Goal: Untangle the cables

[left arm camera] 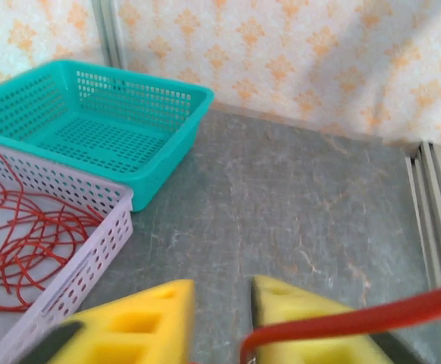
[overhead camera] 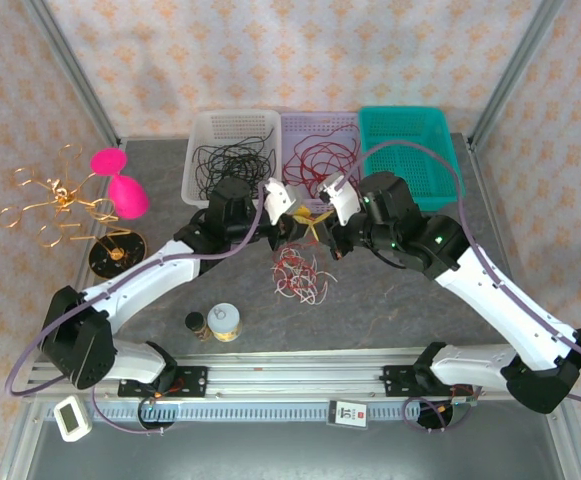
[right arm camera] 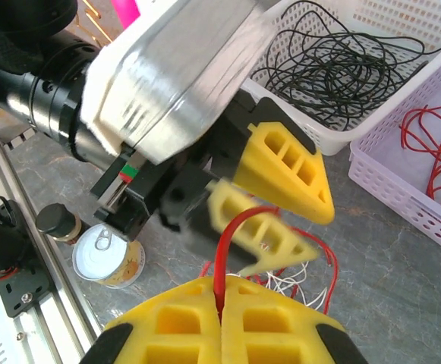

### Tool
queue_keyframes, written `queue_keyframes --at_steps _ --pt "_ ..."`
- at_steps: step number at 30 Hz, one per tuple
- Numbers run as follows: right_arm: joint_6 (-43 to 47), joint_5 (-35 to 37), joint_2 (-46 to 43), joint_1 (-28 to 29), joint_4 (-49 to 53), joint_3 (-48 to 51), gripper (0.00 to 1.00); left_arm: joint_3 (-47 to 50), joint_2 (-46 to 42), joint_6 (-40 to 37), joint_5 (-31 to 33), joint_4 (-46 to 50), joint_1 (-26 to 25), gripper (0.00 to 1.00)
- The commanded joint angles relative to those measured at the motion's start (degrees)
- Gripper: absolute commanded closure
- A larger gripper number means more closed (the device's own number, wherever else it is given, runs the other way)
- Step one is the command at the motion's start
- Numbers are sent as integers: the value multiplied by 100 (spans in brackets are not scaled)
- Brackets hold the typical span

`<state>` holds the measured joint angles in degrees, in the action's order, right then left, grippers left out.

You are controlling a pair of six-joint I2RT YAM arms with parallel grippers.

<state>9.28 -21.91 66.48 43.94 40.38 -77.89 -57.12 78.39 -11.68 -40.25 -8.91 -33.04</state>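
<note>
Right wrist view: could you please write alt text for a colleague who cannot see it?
The right gripper pinches a looping red cable above the tangle; the left gripper hangs open just beyond. Behind, a white basket holds black cables.

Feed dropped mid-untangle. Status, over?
Fingers of right gripper shut on thin red cable. Fingers of left gripper open, that cable looped over one. Below, red and off-white cable tangle on grey table, apart from small tin can.
</note>
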Motion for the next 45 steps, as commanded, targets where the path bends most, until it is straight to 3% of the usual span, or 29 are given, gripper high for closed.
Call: queue_keyframes --at_steps 1,3,6,8,9,11,13,17,19,22,26,31,34,36,40,42,45 --pt "110 84 -148 7 37 -247 100 85 -16 99 545 -982 -28 100" --pt "-18 919 -259 9 -124 -155 88 297 -174 241 866 -1401 -22 100" --pt "-172 2301 -458 4 -591 218 89 661 -485 416 901 -1988 -25 100" --pt "-250 2436 -551 9 -1067 502 91 729 -604 539 843 -2118 -27 100" --pt "-301 2319 -578 7 -1333 624 88 722 -642 597 843 -2133 -27 100" --pt "-432 1990 -602 5 -1828 895 55 711 -771 728 951 -2146 -27 100" --pt "-489 1763 -608 4 -2027 1046 38 733 -951 962 1225 -2241 -28 100" --pt "-696 2175 -1103 -55 -2395 1681 26 847 -1380 1506 2112 -2525 -27 100" --pt "-784 1766 -1543 -147 -2758 2151 16 815 -1496 1768 2315 -2517 -19 100" --pt "-1024 416 -2077 -176 -4379 3204 2 678 -1511 2136 2101 -2465 -27 100" --pt "-1276 -1065 -1513 -159 -6567 3806 1 601 -1484 2880 1754 -2695 -27 100" --pt "-832 -1786 -163 -114 -7123 3180 7 542 -1597 3247 1800 -2523 -38 100" --pt "-511 -1525 506 -114 -6948 2868 16 443 -1683 3312 1782 -2309 -41 100" --pt "-425 -1297 796 -129 -6915 2801 32 333 -1724 3290 1801 -2144 -53 100" --pt "-581 -1022 1160 -140 -6920 2994 78 58 -1782 3156 1877 -1863 -54 100" --pt "-741 -847 1238 -140 -6933 3247 90 -183 -1768 3029 1927 -1649 -53 100" --pt "-1039 -692 1273 -140 -7105 3835 100 -571 -1685 2798 2024 -1328 -54 100"
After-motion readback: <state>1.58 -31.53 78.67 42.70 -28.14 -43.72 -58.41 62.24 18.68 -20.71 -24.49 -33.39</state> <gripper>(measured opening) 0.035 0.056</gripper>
